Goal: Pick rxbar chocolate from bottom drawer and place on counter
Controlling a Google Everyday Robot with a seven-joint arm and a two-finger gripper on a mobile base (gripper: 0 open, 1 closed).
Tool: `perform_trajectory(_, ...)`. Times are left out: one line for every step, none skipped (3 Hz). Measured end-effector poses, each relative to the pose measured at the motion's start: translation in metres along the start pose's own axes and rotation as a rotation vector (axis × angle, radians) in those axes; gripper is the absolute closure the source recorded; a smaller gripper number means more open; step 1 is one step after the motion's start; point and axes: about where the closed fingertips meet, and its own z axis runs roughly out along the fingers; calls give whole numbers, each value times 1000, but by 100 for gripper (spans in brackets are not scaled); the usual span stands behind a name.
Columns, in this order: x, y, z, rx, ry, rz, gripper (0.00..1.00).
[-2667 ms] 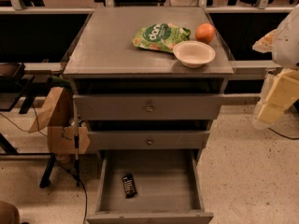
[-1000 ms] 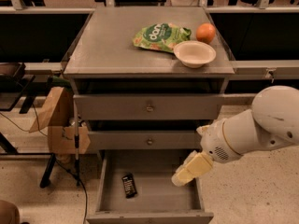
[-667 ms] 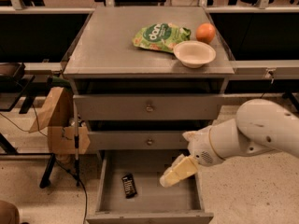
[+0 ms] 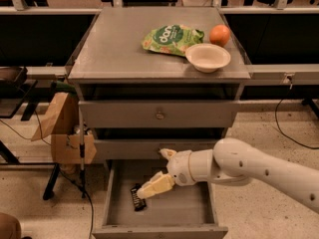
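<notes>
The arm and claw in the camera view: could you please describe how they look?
The arm is smooth, white and rounded, a tube with small dark dots, narrowing to a ringed white wrist. The claw, over the bottom drawer, has pale cream, tapered fingers. No cables show on it.

I see the counter (image 4: 114, 54) carrying a green-and-white snack bag (image 4: 172, 38) toward the back right. An orange (image 4: 220, 35) sits just beside it near the right edge, and a pale bowl (image 4: 208, 57) sits in front of both. Below, the bottom drawer (image 4: 184, 210) stands open. The rxbar chocolate (image 4: 137, 200) lies flat on the left of its floor, and the gripper (image 4: 153, 174) is just over it with its fingers spread.
</notes>
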Motion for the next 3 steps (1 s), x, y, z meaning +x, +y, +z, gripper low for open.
perform_trajectory(9, -15, 77, -39, -94, 30, 0)
perform_trajectory(38, -9, 100, -85, -100, 98, 0)
perform_trajectory(38, -9, 100, -85, -100, 98, 0)
